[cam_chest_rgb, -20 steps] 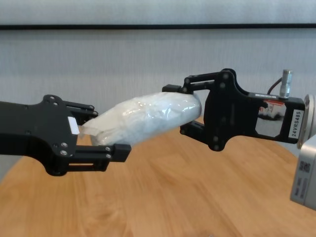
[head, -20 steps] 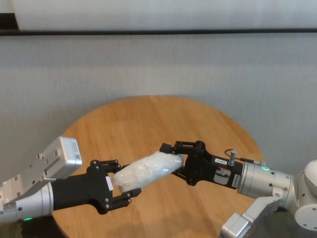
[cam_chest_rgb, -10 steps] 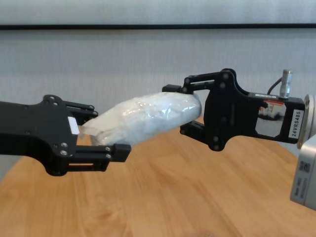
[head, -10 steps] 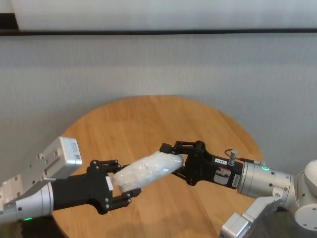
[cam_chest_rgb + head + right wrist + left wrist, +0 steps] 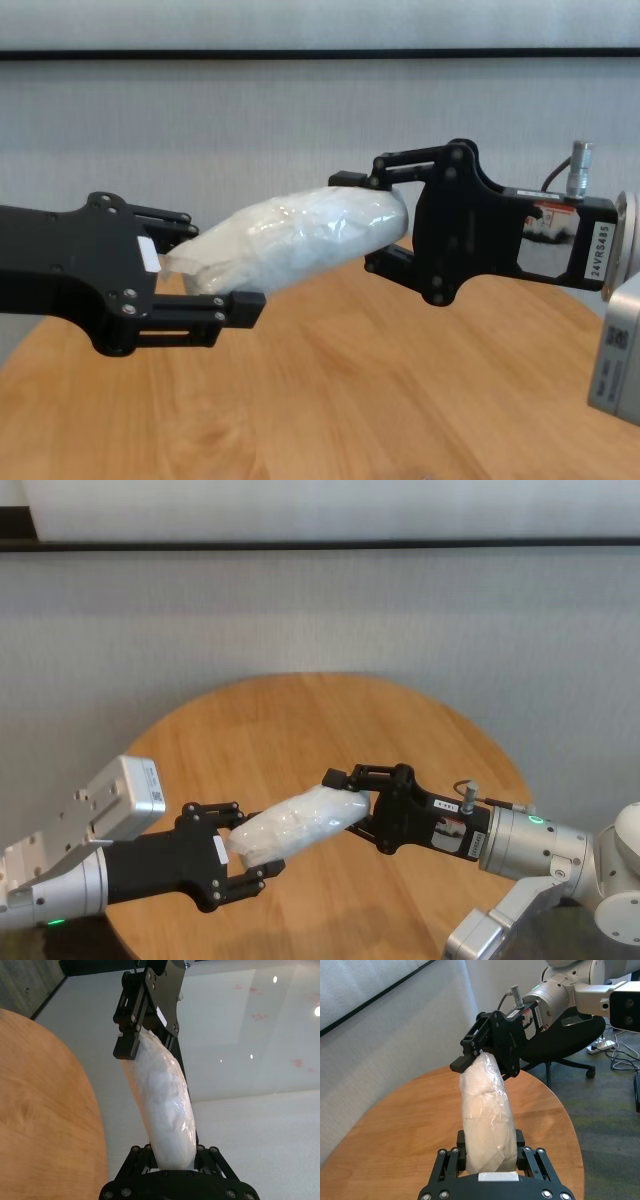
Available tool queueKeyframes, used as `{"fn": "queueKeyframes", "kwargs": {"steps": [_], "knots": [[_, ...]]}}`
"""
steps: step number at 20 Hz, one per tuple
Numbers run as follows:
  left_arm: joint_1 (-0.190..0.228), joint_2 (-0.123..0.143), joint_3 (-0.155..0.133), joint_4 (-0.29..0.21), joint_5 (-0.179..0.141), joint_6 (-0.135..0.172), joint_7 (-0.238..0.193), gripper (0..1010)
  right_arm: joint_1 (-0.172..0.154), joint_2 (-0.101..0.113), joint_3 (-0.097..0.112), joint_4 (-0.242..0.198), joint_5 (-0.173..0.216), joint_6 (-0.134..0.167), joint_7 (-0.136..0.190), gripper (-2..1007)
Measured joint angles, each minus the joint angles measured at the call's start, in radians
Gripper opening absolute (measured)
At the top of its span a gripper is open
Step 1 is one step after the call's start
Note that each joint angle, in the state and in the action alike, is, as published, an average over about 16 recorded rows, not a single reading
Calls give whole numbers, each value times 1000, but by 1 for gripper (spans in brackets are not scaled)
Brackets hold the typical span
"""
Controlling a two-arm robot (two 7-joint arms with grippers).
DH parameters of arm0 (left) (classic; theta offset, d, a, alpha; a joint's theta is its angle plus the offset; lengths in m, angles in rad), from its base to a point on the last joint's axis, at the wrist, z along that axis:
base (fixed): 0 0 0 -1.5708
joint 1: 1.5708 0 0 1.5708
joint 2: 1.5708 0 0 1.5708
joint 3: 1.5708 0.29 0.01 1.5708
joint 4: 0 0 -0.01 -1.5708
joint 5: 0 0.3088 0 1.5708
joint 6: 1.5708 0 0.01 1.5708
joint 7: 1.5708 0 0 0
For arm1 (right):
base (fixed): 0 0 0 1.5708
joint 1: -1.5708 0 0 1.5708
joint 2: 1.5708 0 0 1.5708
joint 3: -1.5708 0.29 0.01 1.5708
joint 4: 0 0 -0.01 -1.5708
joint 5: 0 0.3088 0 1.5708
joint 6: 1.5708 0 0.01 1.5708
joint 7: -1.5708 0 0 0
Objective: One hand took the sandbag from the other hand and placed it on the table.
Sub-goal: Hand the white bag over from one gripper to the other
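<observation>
- Holding the sandbag point(image 5: 295, 235) in the air above the table point(image 5: 330, 400), both grippers have an end of it: the left gripper point(image 5: 205, 270) is closed on the left end, and the right gripper point(image 5: 385, 225), the one with the labelled plate, is closed around the right end.
- The sandbag hangs between them over the middle of the table, a little nearer to the near edge, with its right end higher.
- To do the handover well, I think the right gripper should keep a firm grip before the left one lets go, because the bag is soft and its free end will probably sag.
- The left gripper should then open fully and draw back to the left along the bag, so that the crinkly plastic does not catch on a finger.
- After that, the bag should be lowered gently and flat.
- Hard to make out: how deep the right fingers bite into the bag, since the plastic covers the contact.
- The near part of the table is cut off in the head view, behind the arms.
</observation>
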Motion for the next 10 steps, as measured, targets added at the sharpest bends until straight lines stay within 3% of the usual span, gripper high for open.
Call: {"fn": "queueKeyframes", "kwargs": {"steps": [10], "knots": [[0, 0, 0, 0, 0, 0, 0, 572, 0, 0, 0, 0, 0, 0, 0, 307]]}}
